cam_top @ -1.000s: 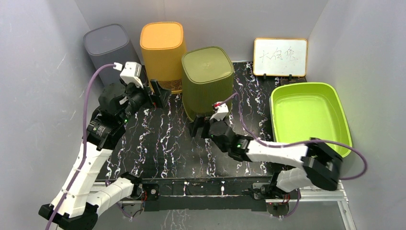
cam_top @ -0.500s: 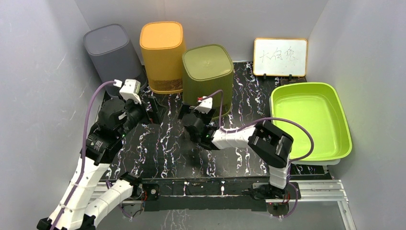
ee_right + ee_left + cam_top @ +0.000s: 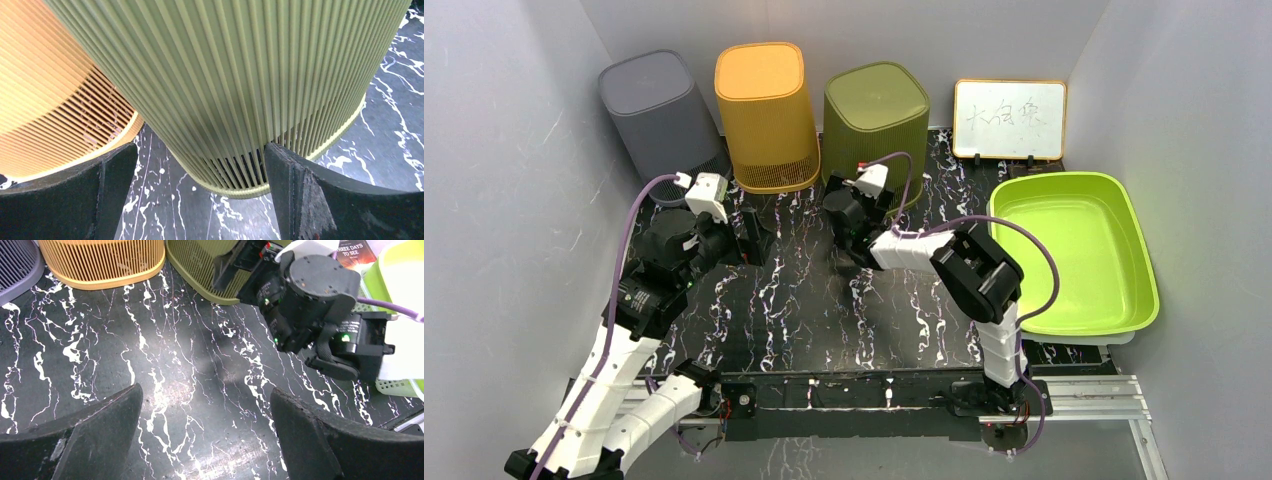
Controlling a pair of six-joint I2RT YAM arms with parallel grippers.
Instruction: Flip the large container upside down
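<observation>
The right tool [image 3: 200,150], fingers apart, faced the inverted olive container [image 3: 240,75]; backing straight out nearward would avoid nudging it.

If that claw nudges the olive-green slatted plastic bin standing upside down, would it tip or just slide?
Probably slide: the olive-green slatted plastic bin rests on its wide rim, narrower end up, so it looks stable. Its thin slatted walls suggest it is light and may flex slightly under the open right gripper.

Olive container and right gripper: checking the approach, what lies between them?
Nothing. In the right wrist view, the olive container sits directly before the open right gripper, over bare table.
</observation>
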